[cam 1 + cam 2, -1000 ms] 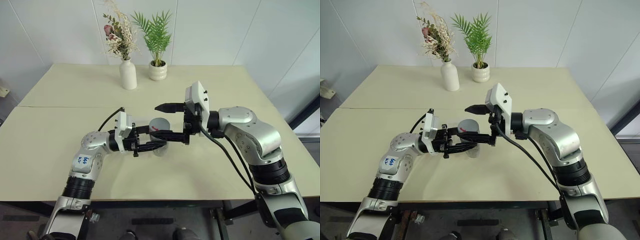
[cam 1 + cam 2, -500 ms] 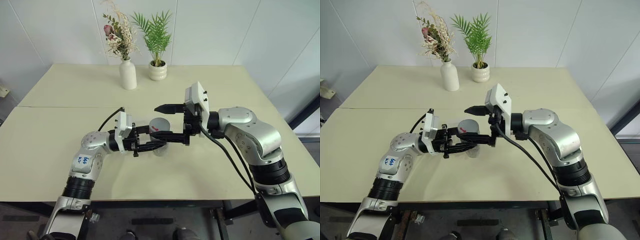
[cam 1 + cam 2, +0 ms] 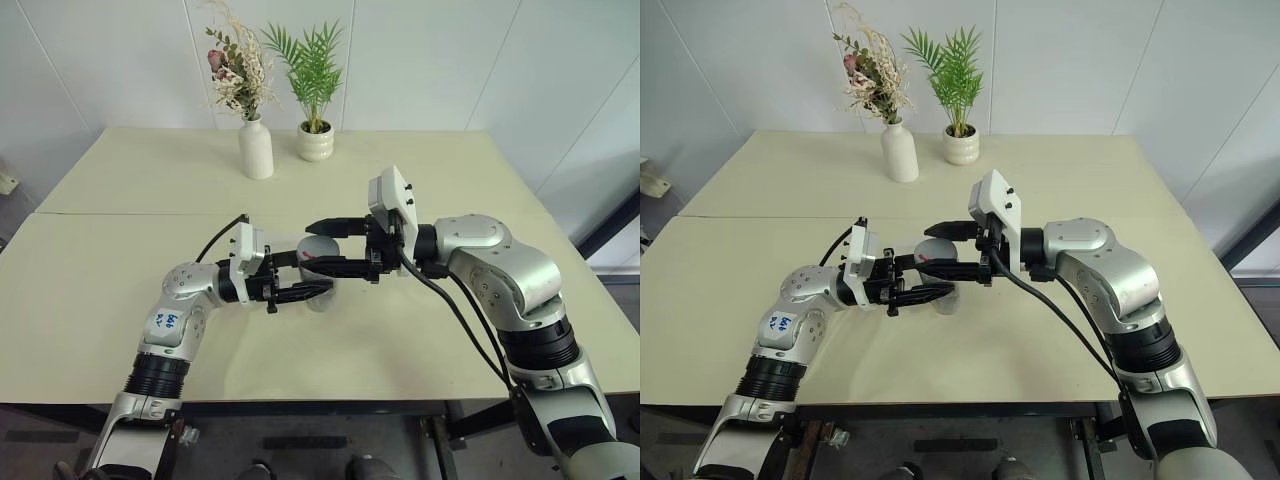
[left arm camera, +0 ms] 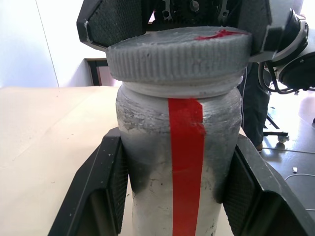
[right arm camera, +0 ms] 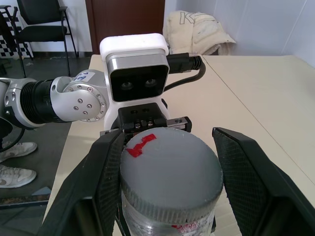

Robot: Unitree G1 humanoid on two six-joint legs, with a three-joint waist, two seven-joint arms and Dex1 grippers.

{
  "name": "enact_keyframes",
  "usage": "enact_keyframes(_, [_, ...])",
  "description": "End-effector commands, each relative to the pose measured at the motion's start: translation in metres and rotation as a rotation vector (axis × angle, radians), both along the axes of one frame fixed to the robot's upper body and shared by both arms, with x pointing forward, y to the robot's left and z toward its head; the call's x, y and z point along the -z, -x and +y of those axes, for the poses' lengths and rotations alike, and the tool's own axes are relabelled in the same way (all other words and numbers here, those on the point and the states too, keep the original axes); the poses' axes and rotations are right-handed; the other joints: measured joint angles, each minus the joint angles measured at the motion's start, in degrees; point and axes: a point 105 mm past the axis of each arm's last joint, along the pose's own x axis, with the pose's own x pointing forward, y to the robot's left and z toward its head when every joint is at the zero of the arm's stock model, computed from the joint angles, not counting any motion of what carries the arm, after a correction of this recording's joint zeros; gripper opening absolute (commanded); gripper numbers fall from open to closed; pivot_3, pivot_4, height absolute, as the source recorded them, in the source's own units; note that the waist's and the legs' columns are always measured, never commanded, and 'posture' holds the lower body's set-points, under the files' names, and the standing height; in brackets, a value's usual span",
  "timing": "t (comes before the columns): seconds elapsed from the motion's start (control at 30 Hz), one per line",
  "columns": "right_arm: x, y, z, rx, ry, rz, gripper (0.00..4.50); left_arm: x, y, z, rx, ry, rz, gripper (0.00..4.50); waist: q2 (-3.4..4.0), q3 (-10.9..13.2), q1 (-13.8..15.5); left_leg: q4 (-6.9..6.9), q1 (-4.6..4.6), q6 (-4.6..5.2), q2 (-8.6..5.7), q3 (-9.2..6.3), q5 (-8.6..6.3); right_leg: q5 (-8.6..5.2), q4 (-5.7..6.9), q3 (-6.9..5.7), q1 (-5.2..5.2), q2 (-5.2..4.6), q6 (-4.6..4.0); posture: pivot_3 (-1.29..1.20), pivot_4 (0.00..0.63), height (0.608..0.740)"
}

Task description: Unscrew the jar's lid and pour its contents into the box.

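1. Clearly, we see the jar (image 3: 318, 283) at the centre of the head view, held upright just above the pale worktop (image 3: 120, 300), with both arms reaching in to meet over it.
2. We find the left hand (image 3: 303, 284) coming from the lower left, its two black fingers clamped on the jar's body; in the left wrist view the pads (image 4: 115, 184) press both sides of the silvery wall, either side of a red stripe.
3. We see the lid (image 4: 177, 51) sitting on top of the jar, ribbed at its edge, a red mark on its upper face.
4. We find the right hand (image 3: 326, 247) reaching in from the right at lid height, one finger behind the lid and one in front; its fingers (image 5: 110, 182) flank the lid closely in the right wrist view, drawn in around the rim.
5. Beyond, at the upper middle of the frame, a white vase (image 3: 256, 148) with dried flowers and a potted plant (image 3: 316, 140) stand well apart from the jar.
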Motion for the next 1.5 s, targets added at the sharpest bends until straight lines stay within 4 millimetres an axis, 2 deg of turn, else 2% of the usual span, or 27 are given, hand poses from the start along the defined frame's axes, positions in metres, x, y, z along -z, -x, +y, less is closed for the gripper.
enact_keyframes(0.03, [-0.009, 0.003, 0.000, -0.005, -0.014, -0.042, 2.51, -0.011, 0.003, -0.001, 0.011, 0.010, -0.058, 2.13, 0.00, 0.00, 0.00, 0.00, 0.00, 0.00, 0.00, 0.00, 0.00, 0.00, 0.00, 0.00, 0.00, 0.00, 0.00, 0.00, 0.150, 0.740])
enact_keyframes(0.53, [-0.041, -0.004, -0.013, 0.037, -0.060, -0.132, 2.51, -0.008, 0.003, -0.003, 0.018, 0.011, -0.048, 2.13, 0.00, 0.00, 0.03, 0.01, 0.00, 0.00, 0.00, 0.00, 0.00, 0.00, -0.01, 0.00, 0.00, -0.01, 0.00, 0.00, 0.150, 0.740])
enact_keyframes(0.67, [-0.049, -0.019, -0.033, 0.141, -0.057, -0.164, 2.51, -0.010, 0.002, -0.001, 0.012, 0.012, -0.055, 2.13, 0.00, 0.00, 0.04, 0.00, 0.00, 0.01, 0.00, 0.00, -0.01, 0.00, -0.01, 0.00, 0.00, -0.01, 0.00, 0.00, 0.150, 0.740])
enact_keyframes(0.83, [-0.043, -0.036, -0.068, 0.307, -0.034, -0.161, 2.51, -0.017, 0.000, 0.008, -0.025, 0.011, -0.068, 2.13, 0.00, 0.00, 0.15, 0.00, -0.03, 0.05, -0.01, 0.01, -0.03, 0.00, -0.06, 0.00, 0.00, -0.02, 0.00, 0.00, 0.150, 0.740])
enact_keyframes(0.93, [-0.029, -0.040, -0.089, 0.414, -0.015, -0.134, 2.51, -0.018, 0.000, 0.016, -0.058, 0.016, -0.064, 2.13, 0.00, 0.00, 0.13, -0.01, -0.04, 0.09, 0.00, 0.03, -0.07, 0.00, -0.09, 0.01, -0.01, -0.02, 0.00, 0.00, 0.150, 0.740])
enact_keyframes(1.07, [0.002, -0.037, -0.113, 0.541, 0.015, -0.061, 2.51, -0.021, -0.001, 0.030, -0.117, 0.020, -0.058, 2.13, 0.00, 0.00, 0.13, -0.01, -0.08, 0.11, 0.00, 0.05, -0.09, -0.01, -0.12, 0.03, -0.02, -0.02, 0.01, 0.00, 0.150, 0.740])
enact_keyframes(1.27, [0.049, -0.031, -0.118, 0.688, -0.035, 0.016, 2.51, -0.036, -0.013, 0.054, -0.233, 0.051, -0.071, 2.13, 0.02, 0.02, -0.02, 0.06, -0.07, 0.11, 0.02, 0.09, -0.10, -0.01, -0.04, 0.07, -0.06, 0.02, 0.02, 0.00, 0.150, 0.740])
enact_keyframes(1.5, [0.106, -0.043, -0.129, 0.888, -0.059, 0.084, 2.51, -0.046, -0.029, 0.085, -0.362, 0.086, -0.069, 2.13, 0.02, 0.02, 0.01, 0.11, -0.05, 0.10, -0.05, 0.15, -0.09, 0.05, -0.02, 0.17, -0.03, 0.02, 0.13, 0.00, 0.150, 0.740])
